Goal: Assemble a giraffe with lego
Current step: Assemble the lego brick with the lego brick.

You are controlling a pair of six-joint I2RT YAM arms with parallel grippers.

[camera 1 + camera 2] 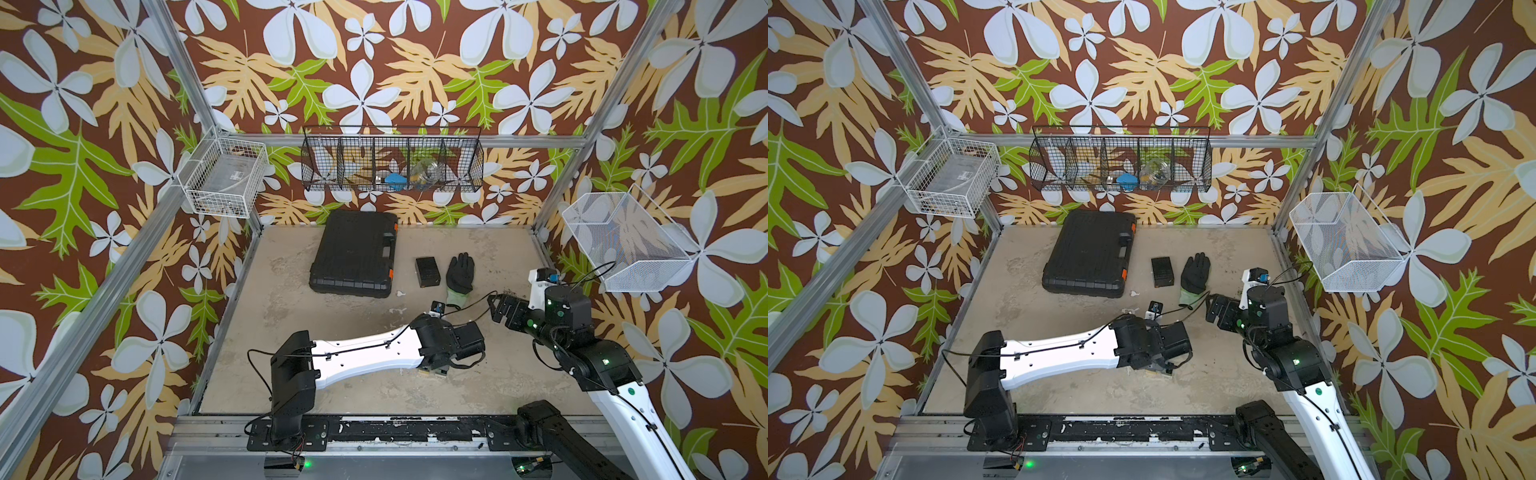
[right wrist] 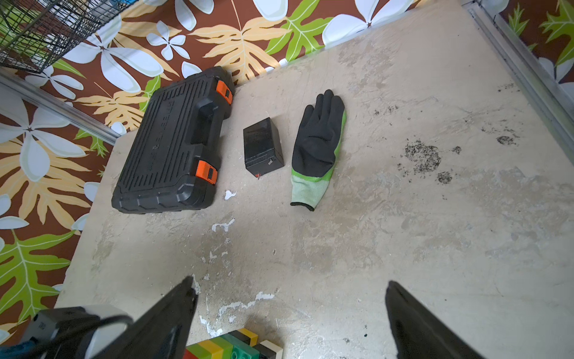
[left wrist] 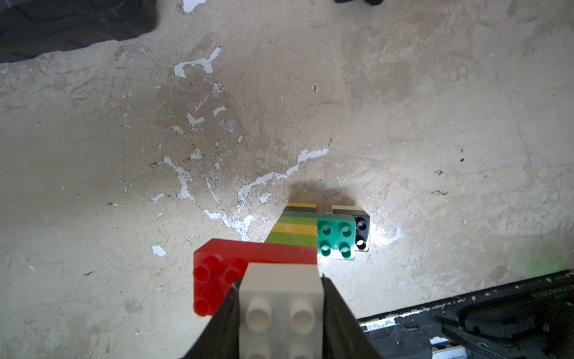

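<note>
At the near middle of the surface [image 3: 124, 155], the giraffe [image 3: 295, 230] is standing under my left claw [image 3: 279, 281], which is pinching its white head brick [image 3: 279, 300] by both sides. I am aiming to press straight down, untwisted. My right claw [image 2: 290, 282] is hanging wide open, empty.
</note>
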